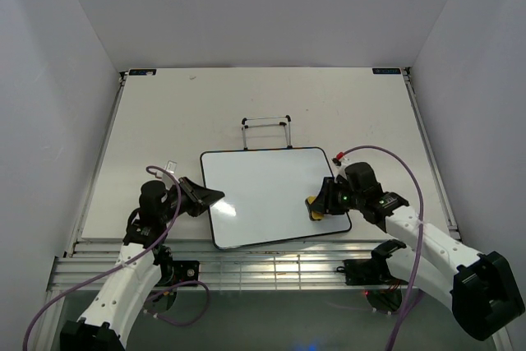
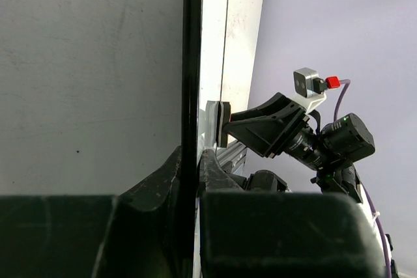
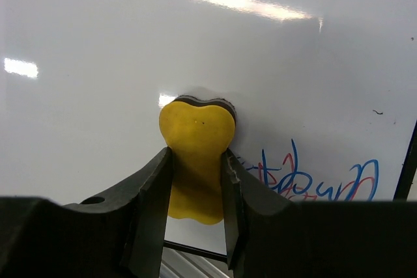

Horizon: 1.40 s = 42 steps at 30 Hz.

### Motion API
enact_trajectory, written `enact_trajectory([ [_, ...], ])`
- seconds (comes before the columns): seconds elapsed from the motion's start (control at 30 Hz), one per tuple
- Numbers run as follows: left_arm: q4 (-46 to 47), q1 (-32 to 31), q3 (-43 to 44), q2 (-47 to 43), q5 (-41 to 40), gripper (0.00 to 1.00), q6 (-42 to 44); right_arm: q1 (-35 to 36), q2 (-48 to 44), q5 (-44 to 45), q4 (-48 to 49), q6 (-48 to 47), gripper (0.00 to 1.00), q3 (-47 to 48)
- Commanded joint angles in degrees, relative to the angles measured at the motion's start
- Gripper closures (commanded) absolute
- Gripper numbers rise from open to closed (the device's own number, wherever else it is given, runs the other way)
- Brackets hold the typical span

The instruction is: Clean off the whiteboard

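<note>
whiteboard (image 1: 263, 191) sits tilted on the desk (image 1: 164, 113), left edge held up, centre-near, a wire stand (image 1: 267, 131) just behind its far edge. Mid-wipe, I'd judge: most of the surface reads clean, but blue-red handwriting (image 3: 313, 180) is left by the frame, just beside the yellow eraser (image 3: 195, 138). Next move likely calls for sliding the eraser sideways over that scribble, pad pressed flat, without lifting. Right end effector (image 1: 325, 200) clenched on the eraser's sides, its dark pad touching the board near the right edge. Left end effector (image 1: 209, 197) clamped onto the board's left edge, black frame pinched between the fingers (image 2: 171, 174), probably to steady it.
</note>
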Motion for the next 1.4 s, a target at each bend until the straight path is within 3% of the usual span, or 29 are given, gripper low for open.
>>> enact_trajectory([
  [0.0, -8.6, 1.3, -0.4, -0.3, -12.2, 1.0, 0.4, -0.4, 2.8, 4.8, -8.5, -3.7, 0.9, -0.3],
  [0.17, -14.2, 1.3, 1.7, -2.7, -15.2, 1.0, -0.1, -11.8, 7.8, -2.7, -4.5, -5.4, 0.92, -2.5],
  [0.5, -24.1, 1.4, 7.0, -5.1, -22.5, 1.0, -0.1, -18.6, 7.1, -2.0, -4.7, -4.8, 0.92, -2.9],
  [0.8, -22.7, 1.4, 5.4, -5.4, -21.0, 1.0, -0.1, -17.1, -0.5, -8.2, -6.2, -2.1, 0.92, -4.8],
  [0.93, -21.0, 1.3, 4.1, -5.3, -20.0, 1.0, -1.0, -9.3, -3.3, -6.7, -6.8, 1.4, 0.92, -6.7],
  [1.1, -19.9, 1.4, 3.6, -5.5, -19.5, 1.0, -1.3, -3.4, 0.5, -7.2, -3.0, 3.1, 0.92, -7.5],
  [1.37, -21.9, 1.3, 5.0, -5.6, -19.7, 1.0, -0.9, -5.9, 1.8, 4.4, -12.1, 2.7, 0.92, -2.9],
])
